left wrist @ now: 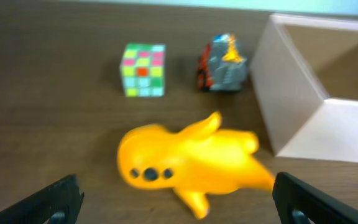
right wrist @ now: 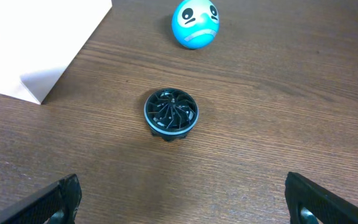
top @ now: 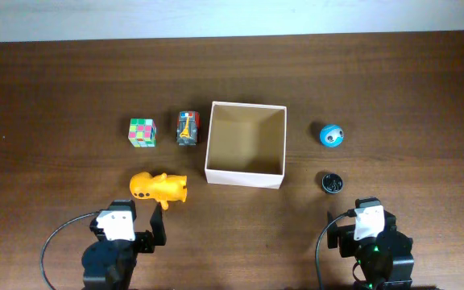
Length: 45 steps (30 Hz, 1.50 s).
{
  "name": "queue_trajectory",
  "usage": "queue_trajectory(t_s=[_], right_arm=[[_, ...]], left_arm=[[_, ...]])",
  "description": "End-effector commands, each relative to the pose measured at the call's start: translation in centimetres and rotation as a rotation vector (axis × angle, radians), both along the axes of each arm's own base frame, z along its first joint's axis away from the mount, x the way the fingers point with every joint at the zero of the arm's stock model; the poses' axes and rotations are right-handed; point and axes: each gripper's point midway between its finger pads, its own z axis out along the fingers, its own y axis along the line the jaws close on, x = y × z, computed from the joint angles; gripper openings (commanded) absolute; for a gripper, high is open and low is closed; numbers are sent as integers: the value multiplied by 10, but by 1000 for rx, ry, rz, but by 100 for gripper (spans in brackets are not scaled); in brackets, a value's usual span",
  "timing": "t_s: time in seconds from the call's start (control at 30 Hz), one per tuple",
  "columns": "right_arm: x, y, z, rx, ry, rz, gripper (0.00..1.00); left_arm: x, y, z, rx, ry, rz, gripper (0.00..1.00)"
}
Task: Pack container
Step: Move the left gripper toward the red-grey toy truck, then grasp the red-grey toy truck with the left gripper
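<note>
The container is a square lidless box with white walls and a tan inside, standing at the table's middle; nothing shows inside it. Its wall also shows in the left wrist view and its corner in the right wrist view. A yellow toy animal lies left of the box. My left gripper is open and empty just in front of the yellow toy, its fingers spread wide and not touching it. My right gripper is open and empty, with its fingers over bare table.
A colourful puzzle cube and a small printed block toy stand left of the box. A blue ball with a face and a black round spinner lie right of it. The tabletop is dark wood.
</note>
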Motion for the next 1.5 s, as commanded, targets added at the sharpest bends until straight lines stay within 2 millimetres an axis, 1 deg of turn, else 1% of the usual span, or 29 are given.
queue_trajectory(t_s=[0.0,0.1,0.2,0.27,0.33,0.4,0.47,0.6,0.67,0.7,0.73,0.8,0.9,1.0,1.03,1.07,1.1,1.13,1.2,1.3,1.43,1.47], right_arm=[[6,-5,8,47,-45,-58,99],[13,-2,23,194,-104,-119,99],[13,14,36,362,-115,-99,98],[10,26,42,395,-108,-38,99],[7,32,50,410,-96,-7,98],[4,32,58,410,-84,-8,99],[1,31,71,408,-69,-14,99],[-1,30,110,397,-30,-30,99],[2,24,129,380,6,-65,99],[4,21,137,369,28,-86,99],[9,16,155,348,91,-124,99],[15,11,168,324,160,-163,99],[30,-2,180,266,266,-239,99],[46,-13,181,206,349,-305,99],[59,-12,177,201,407,-308,99],[64,-9,172,211,433,-297,99],[72,-3,161,228,482,-280,99],[77,0,154,235,512,-272,99],[86,3,141,245,559,-265,99],[95,3,129,278,593,-308,99],[96,5,117,294,649,-325,99],[96,5,115,293,659,-328,99]], left_arm=[[0,-20,10,-36,-41,-112,99],[-1,-20,26,-35,-76,-113,99],[-2,-20,45,-35,-98,-113,99],[-3,-19,58,-52,-94,-105,99],[-3,-19,72,-74,-76,-95,99],[-1,-19,84,-80,-51,-92,99],[5,-18,97,-77,-11,-83,99],[23,-15,114,-70,119,-62,99],[34,-16,120,-71,190,-60,99],[40,-16,123,-70,230,-58,99],[54,-16,129,-70,301,-55,99],[70,-17,134,-70,358,-53,99],[96,-18,142,-39,407,-73,99],[119,-18,143,19,455,-113,99],[128,-18,133,30,537,-125,99],[130,-19,127,27,577,-128,99],[132,-22,114,13,655,-142,99],[130,-25,103,1,709,-155,99],[125,-33,89,-36,777,-187,99],[132,-47,75,-101,814,-245,99],[145,-53,70,-94,806,-252,99],[149,-54,68,-93,808,-231,99]])
